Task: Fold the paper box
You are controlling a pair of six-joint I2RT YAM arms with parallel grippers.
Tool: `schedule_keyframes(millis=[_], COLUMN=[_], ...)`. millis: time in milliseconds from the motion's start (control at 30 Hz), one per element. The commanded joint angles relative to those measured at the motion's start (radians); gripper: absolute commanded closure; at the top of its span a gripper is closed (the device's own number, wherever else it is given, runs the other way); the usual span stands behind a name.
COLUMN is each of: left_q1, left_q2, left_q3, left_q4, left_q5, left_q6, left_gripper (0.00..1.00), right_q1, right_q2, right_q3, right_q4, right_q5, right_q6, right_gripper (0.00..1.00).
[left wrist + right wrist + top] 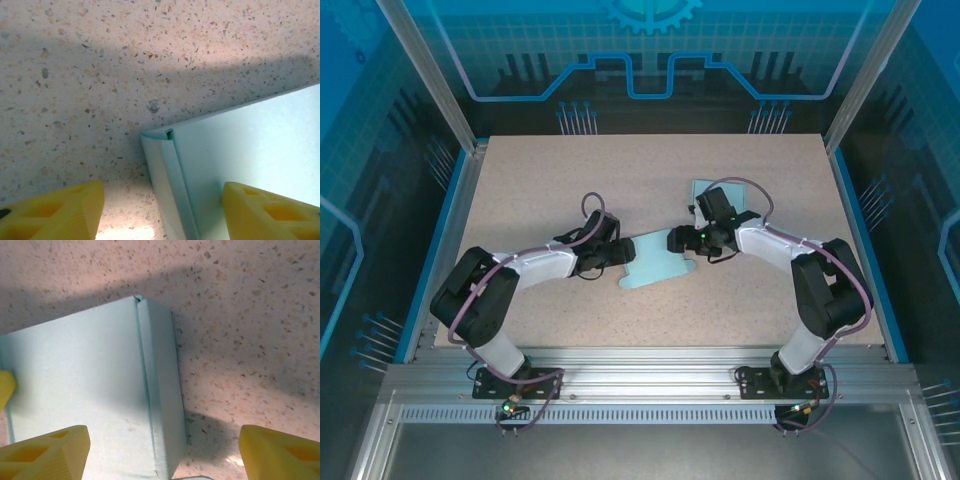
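The paper box is a light blue sheet lying flat at the table's middle, between both arms. My left gripper is at its left end and my right gripper at its right end. In the left wrist view the paper box has a narrow folded-up strip along its edge. My left gripper is open, and its yellow fingers straddle that strip. In the right wrist view my right gripper is open over a matching folded strip of the paper box, with one finger above the sheet.
A second light blue paper piece lies behind the right arm. The speckled tabletop has room at the back and on both sides. A yellow tip shows at the left border of the right wrist view.
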State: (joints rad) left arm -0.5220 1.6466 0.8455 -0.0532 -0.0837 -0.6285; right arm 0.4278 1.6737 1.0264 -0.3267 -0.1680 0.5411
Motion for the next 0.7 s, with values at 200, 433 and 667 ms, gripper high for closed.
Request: schedule_keyframes(millis=[200,433,667], left_q1=[0.060,0.084,0.108], left_q2=[0.007,0.019,0.045], left_q3=[-0.109,-0.129,-0.142], left_q4=[0.058,0.084,0.102], left_q5=[0.080,0.103,0.127], left_q6=[-0.059,-0.066,-0.064], left_gripper=[0.56,0.73,0.86], right_q1=[-0.038,-0.043,-0.043], right_q2=[0.025,0.079,0.101], right_q3=[-0.072,-0.109,-0.131], right_q4=[0.146,0.264,0.352], right_q5=[-0.142,-0.231,-0.286], right_q6=[0.091,0.148,0.178], right_gripper=[0.20,0.21,0.23])
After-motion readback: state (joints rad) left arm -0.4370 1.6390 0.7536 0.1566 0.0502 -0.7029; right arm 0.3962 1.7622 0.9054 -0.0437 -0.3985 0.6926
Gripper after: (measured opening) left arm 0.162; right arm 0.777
